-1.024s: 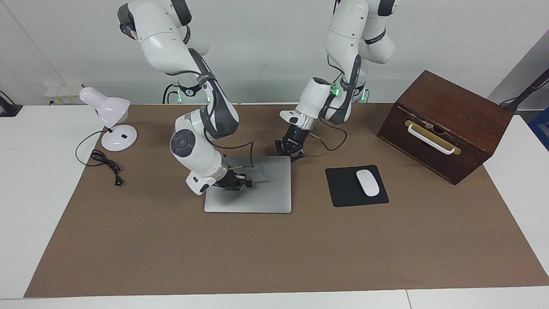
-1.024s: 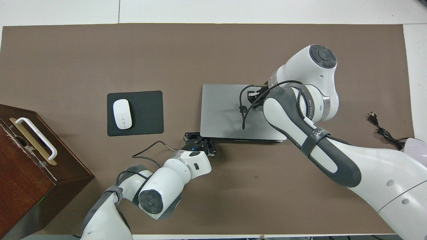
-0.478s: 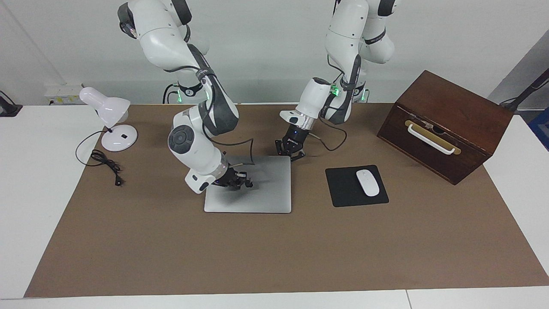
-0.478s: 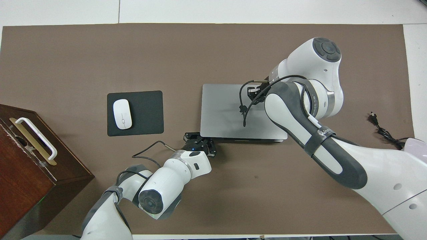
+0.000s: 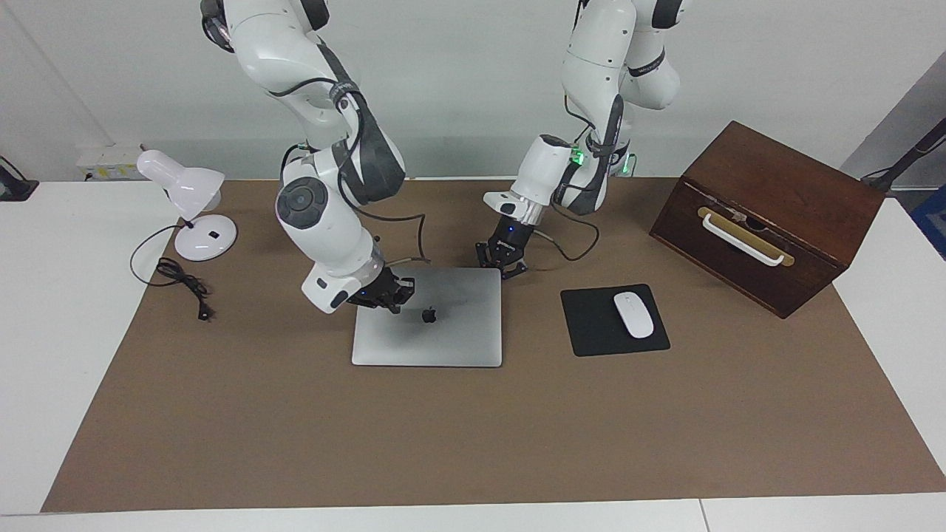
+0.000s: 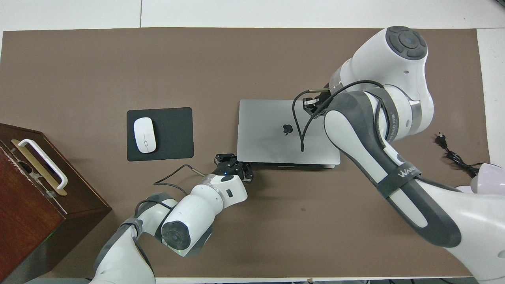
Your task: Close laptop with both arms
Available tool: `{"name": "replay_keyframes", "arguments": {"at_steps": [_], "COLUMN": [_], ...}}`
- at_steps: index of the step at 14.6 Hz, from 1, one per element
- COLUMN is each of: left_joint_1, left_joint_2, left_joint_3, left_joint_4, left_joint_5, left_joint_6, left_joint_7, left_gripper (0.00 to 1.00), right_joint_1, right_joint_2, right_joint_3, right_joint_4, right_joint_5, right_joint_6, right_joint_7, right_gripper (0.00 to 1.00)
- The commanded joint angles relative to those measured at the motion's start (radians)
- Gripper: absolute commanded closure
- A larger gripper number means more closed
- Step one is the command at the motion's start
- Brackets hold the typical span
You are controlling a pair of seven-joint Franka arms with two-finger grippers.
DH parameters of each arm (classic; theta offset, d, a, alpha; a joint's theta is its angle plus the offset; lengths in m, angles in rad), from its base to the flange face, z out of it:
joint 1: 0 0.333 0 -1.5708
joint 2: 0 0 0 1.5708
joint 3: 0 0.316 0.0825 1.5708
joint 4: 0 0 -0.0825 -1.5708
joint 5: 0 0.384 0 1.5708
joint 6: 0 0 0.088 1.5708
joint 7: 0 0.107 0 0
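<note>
Laptop corner perhaps under right hand

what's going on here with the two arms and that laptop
The silver laptop lies shut and flat on the brown mat, logo up. The right gripper, shut, hangs over the lid's corner near the right arm's end of the table. The left gripper, also shut, sits at the laptop's corner nearest the robots, toward the mouse pad. Neither holds anything. The closing looks done.
</note>
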State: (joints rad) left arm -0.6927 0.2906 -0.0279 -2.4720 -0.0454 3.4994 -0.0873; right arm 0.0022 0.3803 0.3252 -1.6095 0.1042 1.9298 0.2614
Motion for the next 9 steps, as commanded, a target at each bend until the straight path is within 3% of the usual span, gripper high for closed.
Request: {"name": "replay_keyframes", "arguments": {"at_steps": [1,4,9], "left_joint_1": [0.038,0.051,0.059], "left_joint_2": [0.018,-0.023,-0.151], "left_joint_3": [0.002,0.002,0.0], "left_joint_4": [0.007,-0.01,-0.022], "left_joint_5": [0.022,0.022,0.022], "left_joint_6": [-0.022,-0.055,-0.264], "left_joint_7": [0.004,-0.002,0.0], "left_gripper": [1.0,1.0,1.0], "right_joint_1": [-0.017,-0.031,-0.062], "right_joint_2": [-0.06,-0.129,-0.234], "right_joint_3": [0.003,0.0,-0.005], "right_joint_4": [-0.007,-0.007,-0.007], "right_joint_5": [-0.021,-0.029,-0.047], "right_joint_6": [-0.064,-0.132,-0.259], "right_joint_7": [0.005,0.004,-0.048], "right_gripper": [1.0,1.0,1.0]}}
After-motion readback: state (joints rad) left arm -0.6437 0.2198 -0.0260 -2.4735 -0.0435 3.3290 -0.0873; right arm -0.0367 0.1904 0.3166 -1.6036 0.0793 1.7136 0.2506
